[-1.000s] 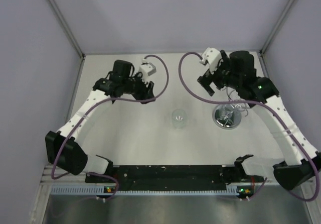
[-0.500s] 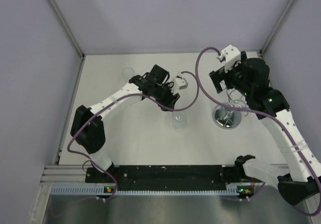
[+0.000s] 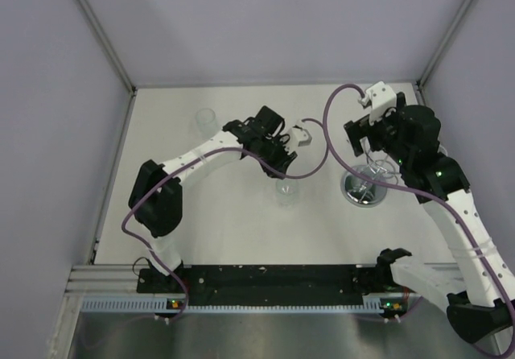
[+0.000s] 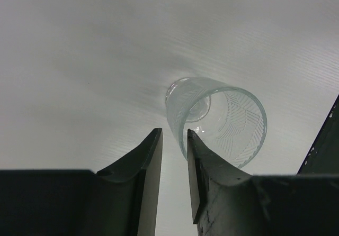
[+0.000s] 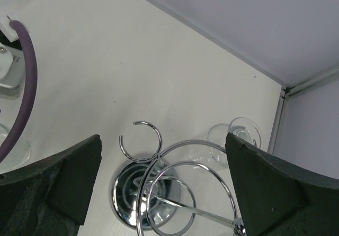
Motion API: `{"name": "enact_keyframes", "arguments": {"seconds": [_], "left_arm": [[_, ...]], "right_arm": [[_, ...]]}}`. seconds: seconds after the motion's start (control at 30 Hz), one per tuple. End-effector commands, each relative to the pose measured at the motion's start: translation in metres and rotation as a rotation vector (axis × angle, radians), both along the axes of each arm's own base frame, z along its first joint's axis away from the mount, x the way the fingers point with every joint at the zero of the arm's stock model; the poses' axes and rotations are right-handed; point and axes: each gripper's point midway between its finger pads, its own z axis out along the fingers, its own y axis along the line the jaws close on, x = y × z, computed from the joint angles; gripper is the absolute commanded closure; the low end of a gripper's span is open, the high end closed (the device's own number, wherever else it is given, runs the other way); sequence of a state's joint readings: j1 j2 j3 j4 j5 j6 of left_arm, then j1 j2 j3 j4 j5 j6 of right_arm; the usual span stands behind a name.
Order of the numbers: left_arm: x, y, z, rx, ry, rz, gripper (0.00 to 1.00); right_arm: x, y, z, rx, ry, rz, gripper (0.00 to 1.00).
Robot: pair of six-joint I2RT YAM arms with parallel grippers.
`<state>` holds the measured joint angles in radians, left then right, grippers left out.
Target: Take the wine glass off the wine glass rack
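Top external: the wine glass rack (image 3: 366, 188) stands right of centre on the table (image 3: 201, 222), under the right arm's wrist. A clear glass (image 3: 286, 190) sits mid-table beneath the left arm's wrist, and a second glass (image 3: 205, 121) is well apart at the rear left.
Right wrist: the right gripper (image 5: 163, 141) hovers over the rack with its fingers spread wide and nothing between them. The chrome rings and disc base lie directly below.
Wine glass: the wine glass (image 5: 229, 141) shows at the rack's far side, its round foot towards the back wall. It looks hung on one of the curved arms, though I cannot tell exactly how it seats.
Left wrist: the left gripper (image 4: 174, 133) has its fingers almost together with only a thin slit between them. It grips nothing, and the mid-table glass sits just beyond the tips.
Step in hand: judged as the approach, with the right arm lining up on the glass that is on the rack.
Next move: probably carry the open fingers past the near rings to the glass, close on the stem or bowl, then slide it out along its arm.
Risk: knocking the light wire stand or clipping a ring on the way in.
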<state>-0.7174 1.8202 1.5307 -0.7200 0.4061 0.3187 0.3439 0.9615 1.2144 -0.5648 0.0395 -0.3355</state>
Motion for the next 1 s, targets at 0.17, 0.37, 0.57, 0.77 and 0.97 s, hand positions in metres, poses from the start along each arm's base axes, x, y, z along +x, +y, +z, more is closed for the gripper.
{"name": "enact_keyframes", "arguments": {"seconds": [0.17, 0.37, 0.57, 0.77, 0.97], "left_arm": [[0.001, -0.010, 0.002, 0.005, -0.026, -0.043, 0.84], [0.005, -0.011, 0.006, 0.001, -0.044, -0.042, 1.00], [0.032, 0.004, 0.027, 0.019, -0.133, 0.019, 1.00], [0.085, 0.042, 0.048, 0.044, -0.195, 0.135, 1.00], [0.147, 0.087, 0.061, 0.067, -0.261, 0.251, 1.00]], "right_arm": [[0.002, -0.007, 0.015, 0.042, -0.068, -0.025, 0.03], [0.004, -0.007, 0.019, 0.037, -0.079, -0.024, 0.03], [0.005, -0.010, 0.029, 0.031, -0.100, -0.035, 0.03], [0.005, -0.012, 0.034, 0.016, -0.108, -0.039, 0.03], [0.005, -0.014, 0.033, 0.010, -0.102, -0.044, 0.03]]}}
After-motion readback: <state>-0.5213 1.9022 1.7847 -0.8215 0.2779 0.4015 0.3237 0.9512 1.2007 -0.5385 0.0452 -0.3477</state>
